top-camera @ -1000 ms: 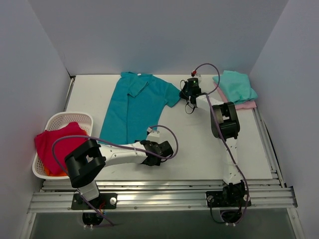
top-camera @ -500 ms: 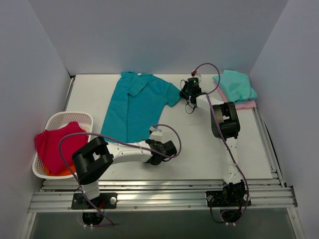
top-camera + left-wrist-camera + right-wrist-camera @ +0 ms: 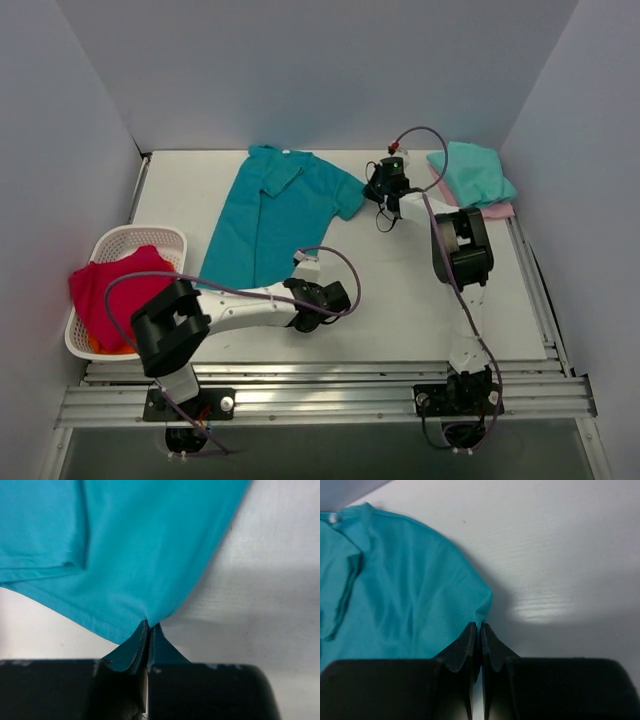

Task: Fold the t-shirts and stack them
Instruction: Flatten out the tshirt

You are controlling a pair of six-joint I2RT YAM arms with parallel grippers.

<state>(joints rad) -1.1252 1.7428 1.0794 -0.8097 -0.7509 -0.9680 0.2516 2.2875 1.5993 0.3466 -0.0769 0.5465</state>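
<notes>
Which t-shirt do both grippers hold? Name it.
The large teal-blue t-shirt, partly folded mid-table: left gripper pinches its hem corner, right gripper its sleeve. The mint-green t-shirt and pink t-shirt lie folded, stacked apart.

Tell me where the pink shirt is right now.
In the top view, the pink shirt lies at the far right corner of the table, peeking out from under the folded mint shirt.

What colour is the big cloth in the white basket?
The cloth is red; top external view shows it best.
</notes>
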